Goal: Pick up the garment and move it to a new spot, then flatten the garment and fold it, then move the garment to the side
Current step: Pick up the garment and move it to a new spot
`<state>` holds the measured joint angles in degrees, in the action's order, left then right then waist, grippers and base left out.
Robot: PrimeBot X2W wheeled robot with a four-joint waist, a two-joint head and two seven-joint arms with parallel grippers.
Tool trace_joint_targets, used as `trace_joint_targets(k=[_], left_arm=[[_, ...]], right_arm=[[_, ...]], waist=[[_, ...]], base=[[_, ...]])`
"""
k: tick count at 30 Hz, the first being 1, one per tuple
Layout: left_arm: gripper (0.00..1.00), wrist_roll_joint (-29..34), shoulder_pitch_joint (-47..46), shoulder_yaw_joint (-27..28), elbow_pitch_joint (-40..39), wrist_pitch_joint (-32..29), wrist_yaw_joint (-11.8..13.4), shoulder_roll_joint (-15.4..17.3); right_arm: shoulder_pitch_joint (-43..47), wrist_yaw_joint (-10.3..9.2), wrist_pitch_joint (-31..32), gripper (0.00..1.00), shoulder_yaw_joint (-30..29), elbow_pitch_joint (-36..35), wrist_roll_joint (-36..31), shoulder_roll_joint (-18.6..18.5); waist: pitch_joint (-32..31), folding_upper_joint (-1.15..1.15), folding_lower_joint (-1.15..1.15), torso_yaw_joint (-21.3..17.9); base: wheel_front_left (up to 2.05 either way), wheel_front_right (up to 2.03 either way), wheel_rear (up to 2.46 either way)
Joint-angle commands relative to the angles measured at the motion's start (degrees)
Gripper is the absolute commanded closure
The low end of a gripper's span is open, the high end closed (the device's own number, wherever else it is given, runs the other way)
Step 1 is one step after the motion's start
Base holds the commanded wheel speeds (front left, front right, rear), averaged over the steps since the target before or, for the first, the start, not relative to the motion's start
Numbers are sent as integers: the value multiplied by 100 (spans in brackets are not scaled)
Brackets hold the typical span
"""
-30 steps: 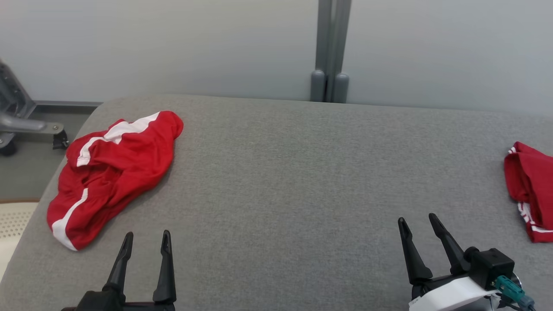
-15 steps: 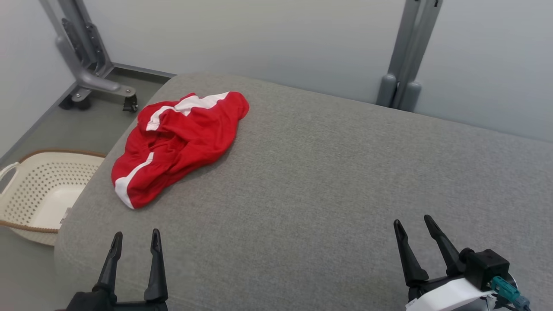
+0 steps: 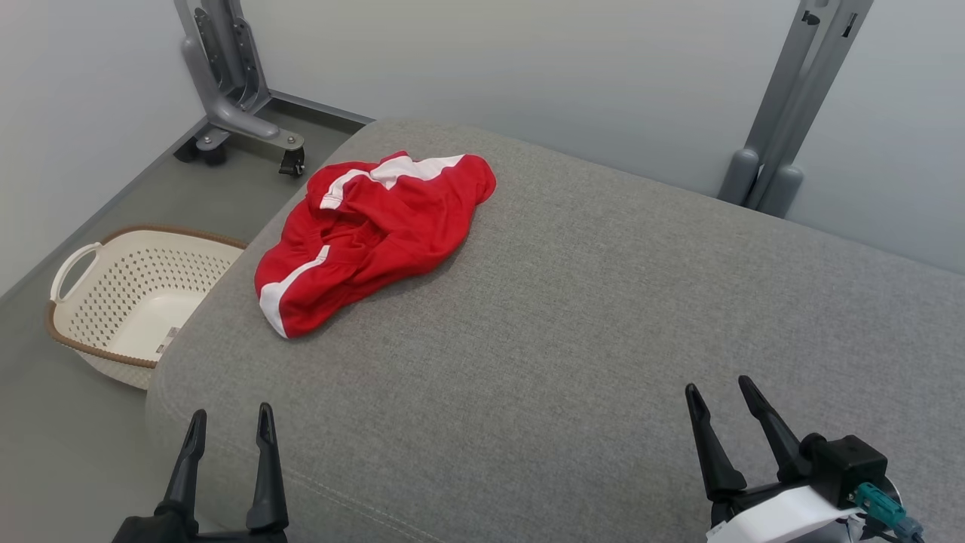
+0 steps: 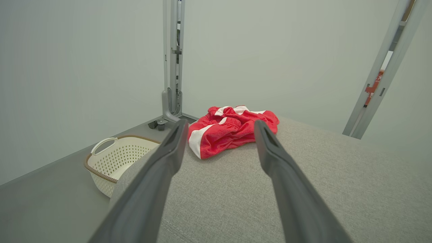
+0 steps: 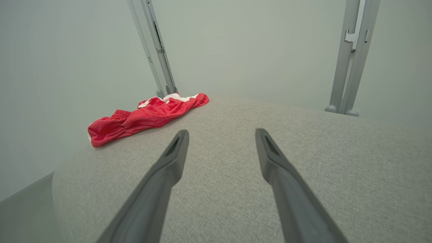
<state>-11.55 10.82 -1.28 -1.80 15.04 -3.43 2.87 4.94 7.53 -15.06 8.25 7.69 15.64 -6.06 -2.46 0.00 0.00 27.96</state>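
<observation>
Hanging spread wide and empty, the left gripper (image 3: 231, 411) and right gripper (image 3: 717, 385) point across the grey padded table (image 3: 603, 317); the crumpled red garment (image 3: 377, 234) lies well ahead of the left one, a white basket (image 3: 128, 294) on the floor to that gripper's left.

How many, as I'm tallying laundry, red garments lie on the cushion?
1: the red shorts lie crumpled at the grey cushion's far-left corner, near the basket. More may lie out of frame.

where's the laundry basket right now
In the head view the white basket sits on the floor at the far left, against the grey cushion's left edge, near the red garment and ahead of the left gripper.
</observation>
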Motion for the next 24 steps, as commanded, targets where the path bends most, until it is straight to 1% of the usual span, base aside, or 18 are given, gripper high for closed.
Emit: trace_joint_targets(k=[1, 3, 6, 9, 12, 15, 20, 24], left_arm=[[0, -61, 51, 16, -40, 18, 58, 6], [0, -56, 0, 7, -51, 18, 53, 6], [0, -7, -297, 15, -89, 18, -19, 6], [0, 202, -814, 146, -105, 18, -160, 21], [0, 347, -1461, 361, -91, 17, -268, 140], [0, 399, -2277, 506, 61, 16, -354, 368], [0, 410, -3768, 408, 577, 10, -398, 884], [0, 166, -4908, 101, 1579, 10, -405, 1261]], right_arm=[[-32, -9, -15, 0, 12, -16, -19, -40], [-86, -9, -15, 0, 44, -26, -59, -106], [-216, -9, -15, 0, 60, -54, -133, -222], [-406, -9, -15, 0, 61, -93, -233, -424], [-608, -9, -15, 0, 98, -86, -333, -612], [-835, -9, -15, 0, 81, -112, -413, -802], [-1203, -9, -15, 0, 107, -202, -540, -1098], [-1460, -9, -15, 0, 69, -308, -648, -1338]], waist=[[47, 0, 0, 5], [167, 0, 0, -15], [448, 0, 0, -60], [851, 0, 0, -123], [1194, 0, 0, -229], [1556, 0, 0, -363], [2129, 0, 0, -572], [2601, 0, 0, -748]], base=[[0, 0, 0], [0, 0, 0], [0, 0, 0], [0, 0, 0], [0, 0, 0], [0, 0, 0], [0, 0, 0], [0, 0, 0]])
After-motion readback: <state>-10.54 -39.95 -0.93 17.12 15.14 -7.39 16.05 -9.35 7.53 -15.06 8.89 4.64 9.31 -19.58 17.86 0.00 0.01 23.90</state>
